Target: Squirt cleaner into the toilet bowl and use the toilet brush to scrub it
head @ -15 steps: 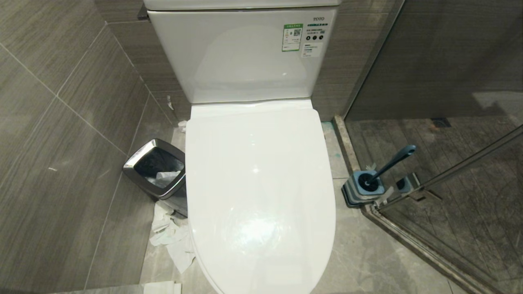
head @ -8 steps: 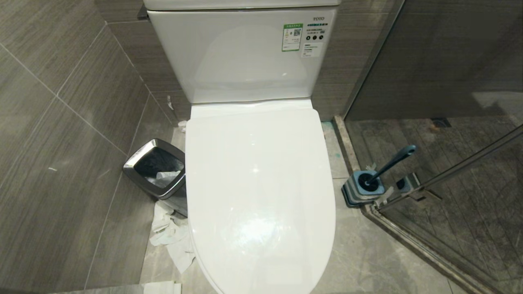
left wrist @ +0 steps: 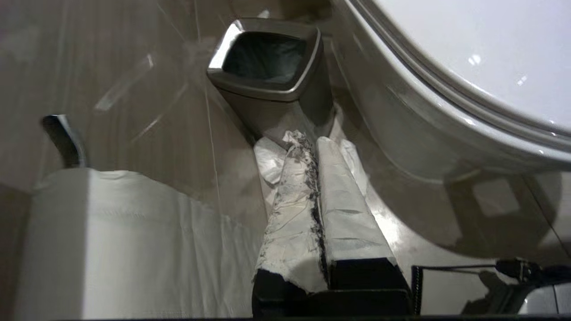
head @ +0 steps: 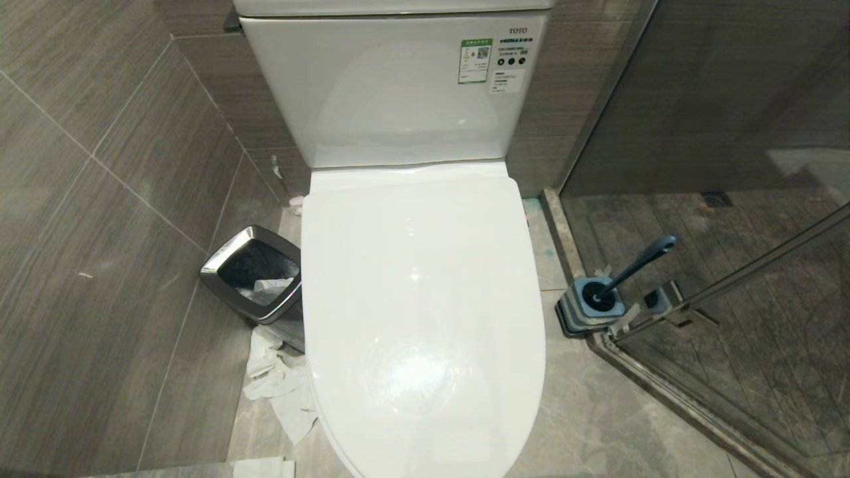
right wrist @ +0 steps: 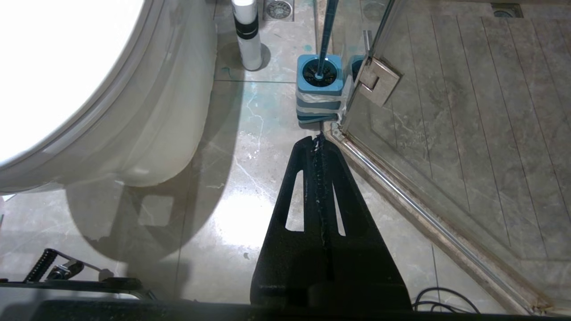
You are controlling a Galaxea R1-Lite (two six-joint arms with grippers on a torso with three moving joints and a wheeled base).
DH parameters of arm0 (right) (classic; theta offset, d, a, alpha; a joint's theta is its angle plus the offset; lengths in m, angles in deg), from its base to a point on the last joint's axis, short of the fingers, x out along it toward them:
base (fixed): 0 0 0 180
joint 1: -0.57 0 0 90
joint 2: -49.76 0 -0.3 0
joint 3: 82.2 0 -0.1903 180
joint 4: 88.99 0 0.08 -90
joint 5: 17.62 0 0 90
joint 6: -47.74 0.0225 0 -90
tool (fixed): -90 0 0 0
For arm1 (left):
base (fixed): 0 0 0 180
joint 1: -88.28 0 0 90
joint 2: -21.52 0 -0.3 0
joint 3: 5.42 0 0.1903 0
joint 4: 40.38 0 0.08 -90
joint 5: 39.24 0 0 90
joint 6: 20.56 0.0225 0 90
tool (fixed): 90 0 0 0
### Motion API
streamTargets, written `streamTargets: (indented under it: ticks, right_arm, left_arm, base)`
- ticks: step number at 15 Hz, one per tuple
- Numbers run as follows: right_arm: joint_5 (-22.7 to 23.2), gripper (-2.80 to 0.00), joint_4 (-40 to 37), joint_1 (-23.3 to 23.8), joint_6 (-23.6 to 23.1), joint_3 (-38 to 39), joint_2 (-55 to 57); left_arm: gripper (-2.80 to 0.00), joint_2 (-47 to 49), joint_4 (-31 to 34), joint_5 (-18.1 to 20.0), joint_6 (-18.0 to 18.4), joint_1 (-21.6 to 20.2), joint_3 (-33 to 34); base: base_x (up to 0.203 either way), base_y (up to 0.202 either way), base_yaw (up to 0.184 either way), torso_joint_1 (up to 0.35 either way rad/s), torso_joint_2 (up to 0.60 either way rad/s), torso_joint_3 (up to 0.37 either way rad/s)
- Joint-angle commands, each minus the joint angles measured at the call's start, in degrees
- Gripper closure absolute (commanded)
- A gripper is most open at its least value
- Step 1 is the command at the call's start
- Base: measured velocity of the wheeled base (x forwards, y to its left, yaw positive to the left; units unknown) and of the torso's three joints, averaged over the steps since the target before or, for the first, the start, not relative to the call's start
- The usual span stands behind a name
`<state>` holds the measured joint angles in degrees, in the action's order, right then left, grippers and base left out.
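Head view: toilet lid (head: pixel 418 299) down over the toilet bowl; toilet brush (head: pixel 634 265) stands in its holder (head: pixel 591 309) by the glass door. Left gripper (left wrist: pixel 312 147) and right gripper (right wrist: pixel 319 140) pressed together, empty. Lift lid squarely by its front edge first.

Grey tiled walls (head: pixel 99 166), glossy marble floor (right wrist: pixel 232 178), glass shower door (head: pixel 750 318) on the right

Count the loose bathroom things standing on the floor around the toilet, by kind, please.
Waste bin: 1
Toilet brush in its holder: 1
White bottle beside the toilet: 1
Total: 3
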<state>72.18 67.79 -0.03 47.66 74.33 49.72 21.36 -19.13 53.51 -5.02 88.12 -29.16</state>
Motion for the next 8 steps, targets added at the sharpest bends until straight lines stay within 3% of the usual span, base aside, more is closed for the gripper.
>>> streamTargets:
  ticks: [1, 2, 4, 8]
  right_arm:
    - [0.0, 0.00, 0.0, 0.0, 0.0, 0.0, 0.0]
    - [0.0, 0.00, 0.0, 0.0, 0.0, 0.0, 0.0]
    - [0.0, 0.00, 0.0, 0.0, 0.0, 0.0, 0.0]
    - [0.0, 0.00, 0.0, 0.0, 0.0, 0.0, 0.0]
  left_arm:
    - [0.00, 0.2, 0.4, 1.2, -0.3, 0.0, 0.4]
    - [0.00, 0.2, 1.2, 1.2, -2.0, 0.0, 0.5]
    - [0.00, 0.2, 2.4, 0.6, -8.6, 0.0, 0.3]
    - [0.00, 0.2, 2.3, -1.0, -10.5, 0.1, 0.4]
  base:
    - [0.000, 0.000, 0.000, 0.000, 0.00, 0.000]
    - [0.000, 0.000, 0.000, 0.000, 0.00, 0.000]
    - [0.000, 0.000, 0.000, 0.000, 0.00, 0.000]
    - [0.000, 0.000, 0.000, 0.000, 0.00, 0.000]
